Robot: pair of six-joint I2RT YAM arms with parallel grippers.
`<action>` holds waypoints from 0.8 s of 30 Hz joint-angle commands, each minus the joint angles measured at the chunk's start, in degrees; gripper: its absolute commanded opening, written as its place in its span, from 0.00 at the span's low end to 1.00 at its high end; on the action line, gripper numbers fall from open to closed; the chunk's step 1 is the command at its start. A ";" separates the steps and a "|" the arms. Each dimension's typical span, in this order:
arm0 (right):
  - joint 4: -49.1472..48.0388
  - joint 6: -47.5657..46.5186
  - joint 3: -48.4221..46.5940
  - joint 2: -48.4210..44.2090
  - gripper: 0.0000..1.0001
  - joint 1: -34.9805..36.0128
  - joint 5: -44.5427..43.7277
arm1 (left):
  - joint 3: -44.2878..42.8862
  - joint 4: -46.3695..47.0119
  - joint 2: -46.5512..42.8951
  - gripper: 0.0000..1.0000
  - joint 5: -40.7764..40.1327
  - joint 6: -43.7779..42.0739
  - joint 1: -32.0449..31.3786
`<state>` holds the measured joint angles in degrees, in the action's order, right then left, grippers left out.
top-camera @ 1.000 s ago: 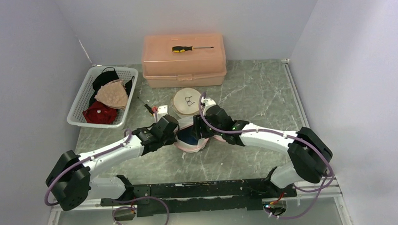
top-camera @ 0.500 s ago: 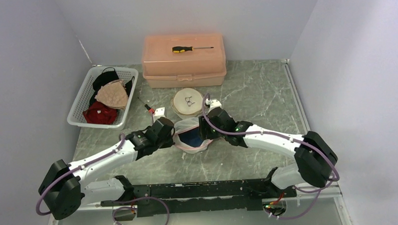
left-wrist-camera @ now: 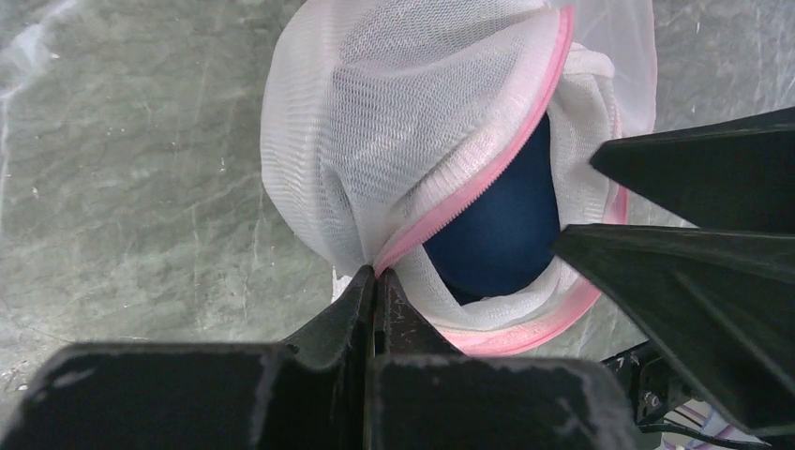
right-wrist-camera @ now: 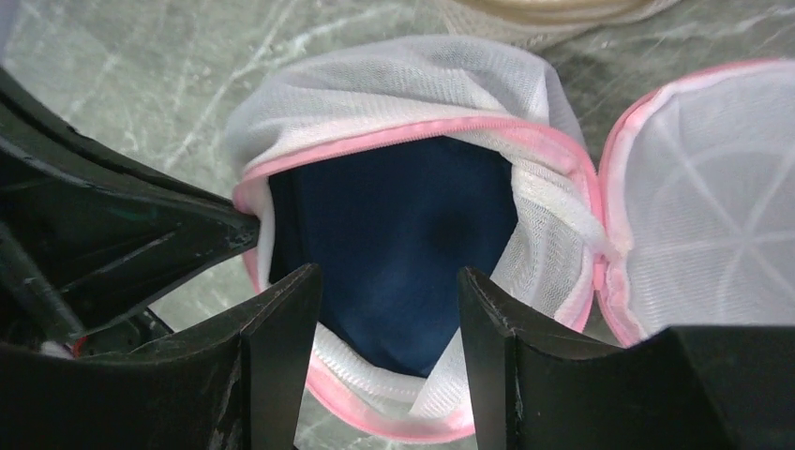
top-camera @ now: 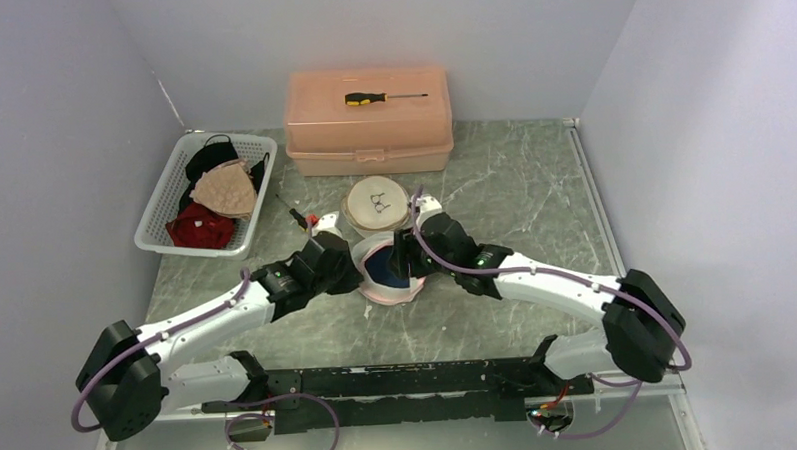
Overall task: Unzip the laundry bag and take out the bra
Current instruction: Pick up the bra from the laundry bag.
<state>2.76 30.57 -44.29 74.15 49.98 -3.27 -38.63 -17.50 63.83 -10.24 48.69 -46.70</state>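
The laundry bag [top-camera: 387, 293] is white mesh with a pink zipper edge and lies unzipped mid-table, its round flap [right-wrist-camera: 712, 187] folded open to one side. A dark blue bra [top-camera: 381, 273] fills the opening. My left gripper [top-camera: 348, 267] is shut on the bag's pink-edged rim [left-wrist-camera: 377, 272], holding the mesh [left-wrist-camera: 375, 112] up beside the bra [left-wrist-camera: 497, 216]. My right gripper [top-camera: 404, 260] hangs open over the mouth [right-wrist-camera: 389, 281]. Its fingers [right-wrist-camera: 281, 319] straddle the bra [right-wrist-camera: 394, 234] without gripping it.
A white basket [top-camera: 164, 208] of garments stands at the back left. A pink lidded box [top-camera: 369, 136] with a screwdriver [top-camera: 382, 97] on it is at the back. A round beige pouch [top-camera: 377, 203] lies just behind the bag.
The left gripper lifted the bag's rim slightly, and the mouth now shows more of the bra. The right gripper rose slightly.
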 commanded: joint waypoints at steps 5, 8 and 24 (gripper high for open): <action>-5.14 2.38 0.35 6.80 0.58 -1.55 2.98 | -2.12 2.81 1.89 0.03 2.25 -0.94 0.03; -6.09 3.52 1.14 7.98 0.58 -3.01 2.31 | -1.80 2.84 1.99 0.03 2.57 -0.93 0.03; -3.28 5.08 0.22 10.77 0.67 -3.70 -1.60 | -0.92 4.67 4.22 0.03 4.04 -0.68 0.03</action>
<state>-0.01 34.76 -43.00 83.00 46.57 -5.45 -38.74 -14.79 67.53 -7.27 48.71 -46.70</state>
